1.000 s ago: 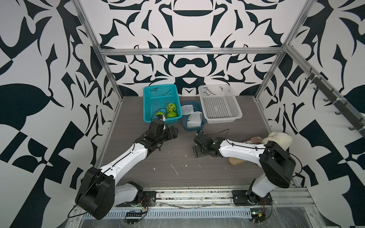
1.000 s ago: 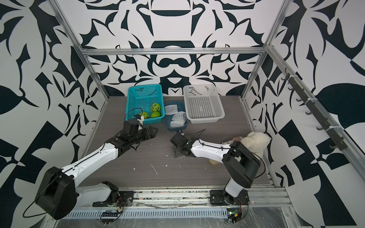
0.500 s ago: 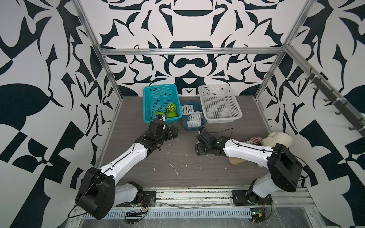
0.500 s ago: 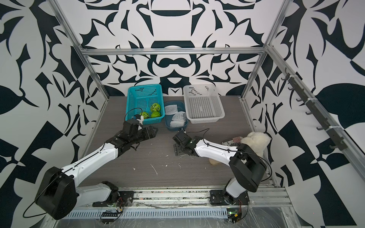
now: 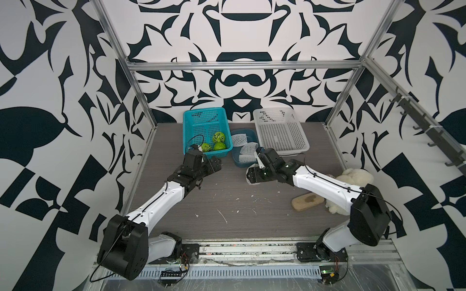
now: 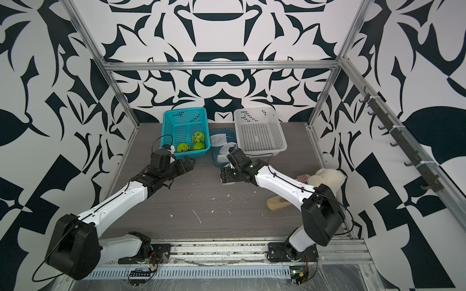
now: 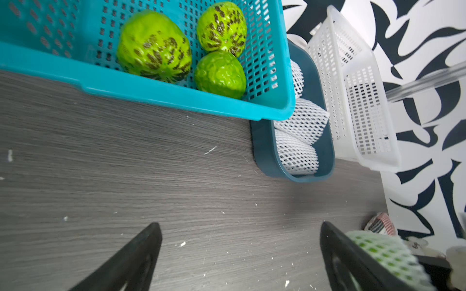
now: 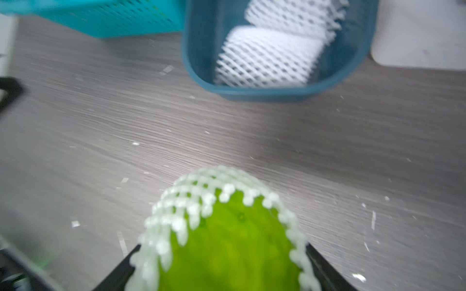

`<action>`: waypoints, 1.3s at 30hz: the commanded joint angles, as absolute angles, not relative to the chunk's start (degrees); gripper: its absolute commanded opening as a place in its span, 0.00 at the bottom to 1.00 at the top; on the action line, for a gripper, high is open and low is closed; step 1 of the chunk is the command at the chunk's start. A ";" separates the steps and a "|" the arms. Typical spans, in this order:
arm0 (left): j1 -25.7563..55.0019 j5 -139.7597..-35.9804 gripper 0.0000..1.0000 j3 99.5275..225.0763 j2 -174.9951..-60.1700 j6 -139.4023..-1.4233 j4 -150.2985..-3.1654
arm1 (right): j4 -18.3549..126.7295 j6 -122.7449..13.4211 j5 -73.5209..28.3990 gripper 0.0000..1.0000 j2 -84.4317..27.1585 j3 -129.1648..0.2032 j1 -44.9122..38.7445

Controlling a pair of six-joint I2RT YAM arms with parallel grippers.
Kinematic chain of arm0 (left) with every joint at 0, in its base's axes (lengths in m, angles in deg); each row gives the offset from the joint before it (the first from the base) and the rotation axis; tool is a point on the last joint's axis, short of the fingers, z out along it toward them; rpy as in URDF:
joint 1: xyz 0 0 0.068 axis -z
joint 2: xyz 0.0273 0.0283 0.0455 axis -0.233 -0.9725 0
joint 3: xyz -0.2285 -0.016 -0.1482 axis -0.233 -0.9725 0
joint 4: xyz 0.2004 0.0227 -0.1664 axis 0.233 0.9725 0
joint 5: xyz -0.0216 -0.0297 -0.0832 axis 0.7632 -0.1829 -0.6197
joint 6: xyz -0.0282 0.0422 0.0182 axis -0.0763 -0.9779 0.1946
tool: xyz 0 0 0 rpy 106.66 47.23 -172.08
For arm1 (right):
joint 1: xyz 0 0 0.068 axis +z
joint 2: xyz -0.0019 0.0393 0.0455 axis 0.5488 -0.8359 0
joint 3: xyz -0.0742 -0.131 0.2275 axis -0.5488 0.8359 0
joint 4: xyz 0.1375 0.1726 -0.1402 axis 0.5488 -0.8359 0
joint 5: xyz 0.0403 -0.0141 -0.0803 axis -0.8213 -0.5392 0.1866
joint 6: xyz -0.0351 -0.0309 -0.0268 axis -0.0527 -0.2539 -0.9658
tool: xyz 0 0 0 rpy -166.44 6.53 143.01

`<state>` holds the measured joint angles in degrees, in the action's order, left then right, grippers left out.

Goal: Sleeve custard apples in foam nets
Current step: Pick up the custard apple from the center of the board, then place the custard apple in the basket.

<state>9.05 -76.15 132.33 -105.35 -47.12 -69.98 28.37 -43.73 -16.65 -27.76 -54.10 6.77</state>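
We see the right gripper point(image 8: 223, 249) clamped on a sleeved custard apple point(image 8: 227, 241), one finger on either side. Its foam net point(image 8: 176, 206) wraps the fruit, w/ bare green showing at the open end. It's low over the table point(image 5: 227, 201), just in front of the blue tray point(image 5: 235, 161); we can't tell if it touches the surface. Left gripper point(image 7: 240, 226): jaws spread wide, nothing btwn them, near the teal basket point(image 7: 176, 100) front rim. Three bare custard apples point(image 7: 153, 50) sit bunched in that basket's corner. Spare foam nets point(image 7: 300, 118) lie in the blue tray, btwn the teal basket & the white basket point(image 5: 280, 131). A plush toy point(image 5: 353, 176) lies at the table's right edge.
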 commanded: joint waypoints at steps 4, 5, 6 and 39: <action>8.23 -75.48 1.00 131.50 -104.12 -46.16 -70.91 | 28.34 -46.41 -31.96 0.72 -26.00 -65.48 2.98; 8.15 -75.68 1.00 131.52 -104.12 -46.17 -70.96 | 28.01 -46.78 -33.39 0.72 -26.20 -67.42 2.31; 8.14 -75.64 1.00 131.57 -104.06 -46.23 -71.05 | 27.78 -47.18 -34.99 0.72 -26.42 -69.48 1.78; 7.71 -75.35 1.00 128.62 -99.99 -45.19 -70.96 | 36.38 -41.70 -60.17 0.70 -27.18 -85.49 -4.55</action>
<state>7.91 -75.39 129.03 -100.48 -45.31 -70.77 32.99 -42.07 -58.77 -28.04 -85.77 -4.34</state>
